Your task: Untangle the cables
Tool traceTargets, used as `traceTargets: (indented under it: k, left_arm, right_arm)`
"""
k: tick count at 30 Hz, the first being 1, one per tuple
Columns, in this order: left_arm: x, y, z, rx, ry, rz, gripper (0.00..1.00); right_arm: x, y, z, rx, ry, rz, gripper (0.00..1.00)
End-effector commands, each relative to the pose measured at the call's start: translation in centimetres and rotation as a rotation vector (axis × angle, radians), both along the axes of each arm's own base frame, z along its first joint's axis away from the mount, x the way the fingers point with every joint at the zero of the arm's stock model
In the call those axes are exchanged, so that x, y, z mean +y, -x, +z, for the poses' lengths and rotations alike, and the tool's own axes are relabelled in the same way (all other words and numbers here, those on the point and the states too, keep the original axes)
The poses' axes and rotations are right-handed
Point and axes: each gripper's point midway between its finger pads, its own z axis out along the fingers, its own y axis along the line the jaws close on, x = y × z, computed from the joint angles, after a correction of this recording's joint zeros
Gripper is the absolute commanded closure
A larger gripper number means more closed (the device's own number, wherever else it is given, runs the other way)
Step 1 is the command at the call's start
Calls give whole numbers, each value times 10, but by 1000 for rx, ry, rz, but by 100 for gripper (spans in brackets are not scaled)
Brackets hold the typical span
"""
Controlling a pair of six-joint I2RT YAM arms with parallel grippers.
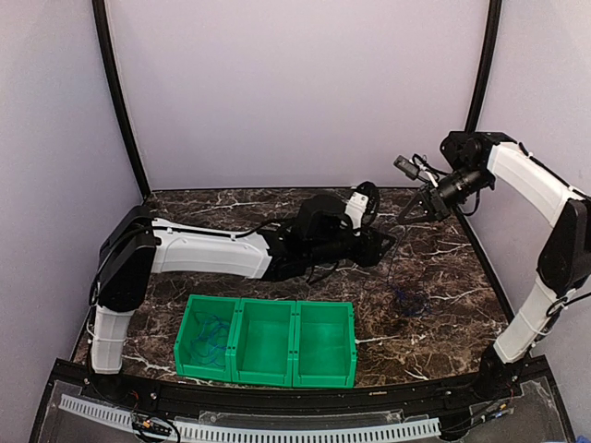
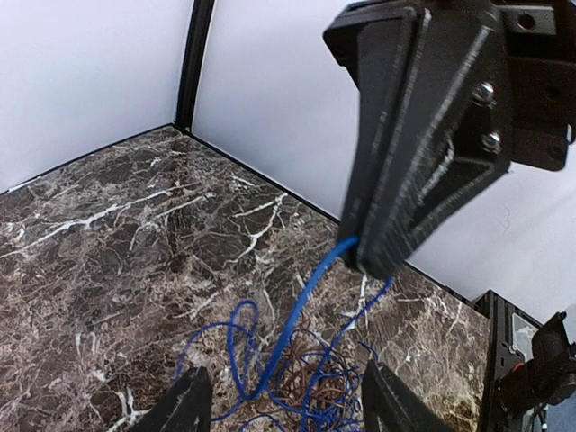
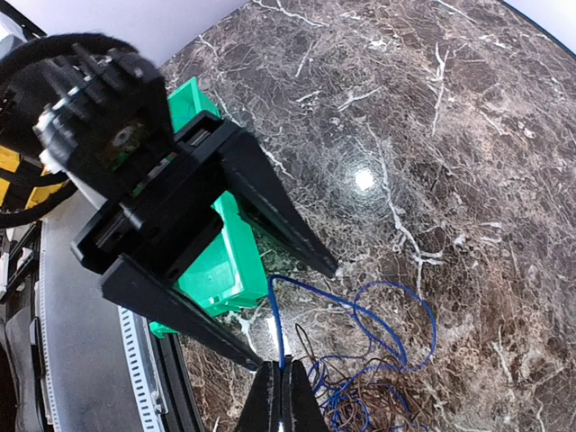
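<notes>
A tangle of blue and brown cables (image 1: 406,301) lies on the marble table, right of centre. It also shows in the left wrist view (image 2: 310,382) and in the right wrist view (image 3: 387,396). My right gripper (image 1: 407,215) is shut on one blue cable (image 3: 274,315) and holds that strand up above the tangle; the left wrist view shows it pinching the strand (image 2: 360,247). My left gripper (image 1: 379,242) is open and empty, its jaws on either side of the raised strand, above the tangle (image 2: 288,409).
Three joined green bins (image 1: 268,341) stand at the near front; the left one holds a blue cable (image 1: 209,334). Purple walls and black corner posts close in the back and sides. The left arm stretches across the middle of the table.
</notes>
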Motion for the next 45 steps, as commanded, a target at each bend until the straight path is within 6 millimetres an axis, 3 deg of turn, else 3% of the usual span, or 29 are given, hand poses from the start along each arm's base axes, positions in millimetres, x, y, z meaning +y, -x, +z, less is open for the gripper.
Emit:
traceTargets:
  k: [1, 4, 9, 11, 13, 19, 20, 23, 27, 31, 38, 42, 45]
  left_arm:
    - [-5, -18, 35, -98, 85, 56, 44]
    - [-9, -23, 38, -128, 92, 65, 51]
    - [-11, -31, 59, -189, 108, 91, 89]
    - [-9, -32, 73, -201, 129, 107, 99]
    - [-2, -33, 92, -206, 160, 141, 100]
    - [32, -28, 173, -211, 317, 212, 100]
    - [37, -24, 188, -210, 347, 216, 100]
    - [48, -21, 208, -214, 382, 231, 100]
    - [62, -20, 225, -226, 390, 261, 100]
    - [71, -17, 236, -238, 397, 275, 100]
    - [77, -12, 255, -256, 412, 261, 100]
    - [78, -9, 267, -259, 433, 249, 100]
    - [78, -7, 275, -268, 440, 242, 100]
  right_arm:
    - [8, 19, 15, 6, -65, 52, 100]
    - [9, 24, 15, 10, -75, 64, 100]
    - [9, 27, 9, 6, -76, 64, 100]
    - [10, 24, 6, -3, -86, 45, 100]
    - [11, 17, 1, -24, -96, 15, 96]
    - [18, 20, -14, -55, -179, 30, 45]
    - [18, 20, -19, -58, -180, 38, 39]
    - [18, 22, -39, -64, -170, 54, 29]
    - [17, 18, -75, -60, -131, 51, 26]
    - [17, 1, -114, -12, -90, -10, 30]
    - [38, -16, -150, 26, -61, -42, 31]
    - [50, -18, -154, 31, -47, -27, 26]
    - [49, -23, -141, -50, -37, -25, 20]
